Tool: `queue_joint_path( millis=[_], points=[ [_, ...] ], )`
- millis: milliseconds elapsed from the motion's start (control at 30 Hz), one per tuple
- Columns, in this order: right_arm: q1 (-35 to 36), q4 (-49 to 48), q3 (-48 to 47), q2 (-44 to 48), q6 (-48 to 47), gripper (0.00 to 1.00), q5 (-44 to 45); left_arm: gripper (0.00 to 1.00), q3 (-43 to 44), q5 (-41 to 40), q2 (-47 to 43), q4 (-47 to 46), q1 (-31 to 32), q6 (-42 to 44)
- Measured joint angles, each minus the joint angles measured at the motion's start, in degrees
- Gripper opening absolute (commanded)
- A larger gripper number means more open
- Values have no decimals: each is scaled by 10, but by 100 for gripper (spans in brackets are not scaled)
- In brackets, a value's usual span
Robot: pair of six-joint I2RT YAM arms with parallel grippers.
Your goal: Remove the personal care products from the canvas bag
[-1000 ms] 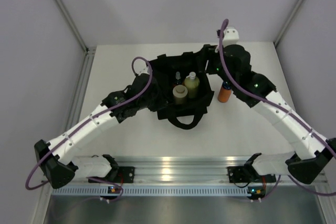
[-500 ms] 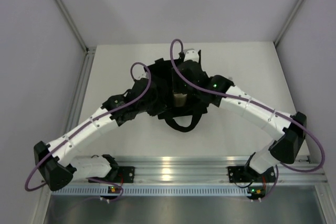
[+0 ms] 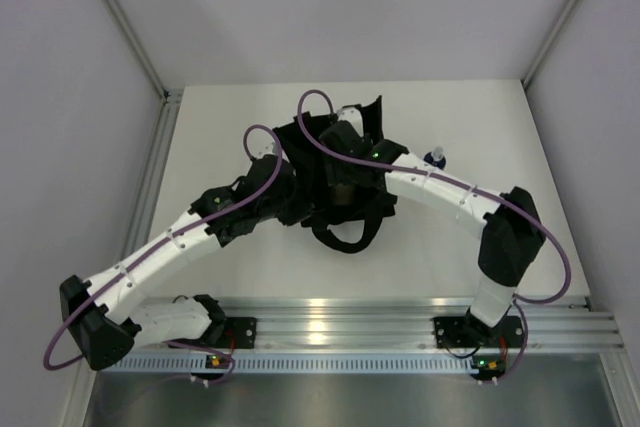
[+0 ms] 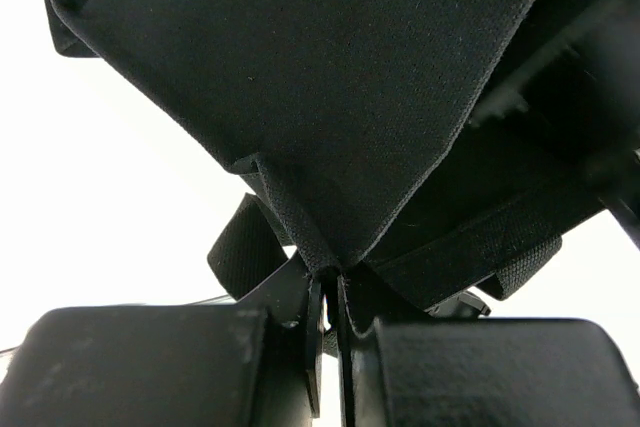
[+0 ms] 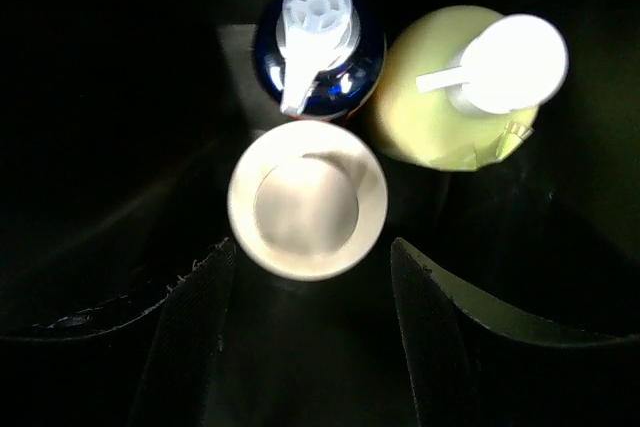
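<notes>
The left gripper (image 4: 330,287) is pinched shut on a fold of the canvas bag (image 4: 330,97). The right gripper (image 5: 312,287) hangs spread over the cream cylinder (image 5: 307,199). The blue-capped bottle (image 5: 318,47) crowds it at twelve o'clock and the yellow-green bottle (image 5: 455,97) at two, so a finger could topple either. Only the overhead view shows what is probably a fourth bottle (image 3: 435,157), outside at the bag's three o'clock.

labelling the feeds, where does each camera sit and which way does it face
top external: above and behind the robot, looking down on the table; left arm and right arm meet at the canvas bag
left wrist: on the left hand, facing the bag's fabric pinched in it
right wrist: on the right hand, looking down into the bag at cream cylinder, yellow-green bottle, blue-capped bottle; its fingers frame the view
shared: bag in all three
</notes>
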State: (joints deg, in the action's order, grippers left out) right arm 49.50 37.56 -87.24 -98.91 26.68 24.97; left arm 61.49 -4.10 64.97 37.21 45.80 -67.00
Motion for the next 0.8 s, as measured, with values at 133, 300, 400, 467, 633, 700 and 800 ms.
queue_joint_path(
  millis=[133,300,400,467,633,700,800],
  points=[
    [-10,3,-9,-25,-7,62,-1,0,0,0,0,0,0,0],
    [-19,2,-12,-28,-12,62,-8,0,0,1,2,-1,0,3],
    [-22,-1,-18,-30,-12,59,-14,0,0,2,3,-2,0,6],
    [-22,-1,-18,-30,-12,58,-21,0,0,3,3,-2,0,7],
    [-22,-2,-18,-43,-16,55,-29,0,2,2,3,-2,0,10],
    [-22,-7,-23,-48,-19,54,-31,0,3,2,5,-2,0,11],
    [-22,-9,-27,-54,-22,50,-31,0,3,3,6,-2,0,12]
  ],
)
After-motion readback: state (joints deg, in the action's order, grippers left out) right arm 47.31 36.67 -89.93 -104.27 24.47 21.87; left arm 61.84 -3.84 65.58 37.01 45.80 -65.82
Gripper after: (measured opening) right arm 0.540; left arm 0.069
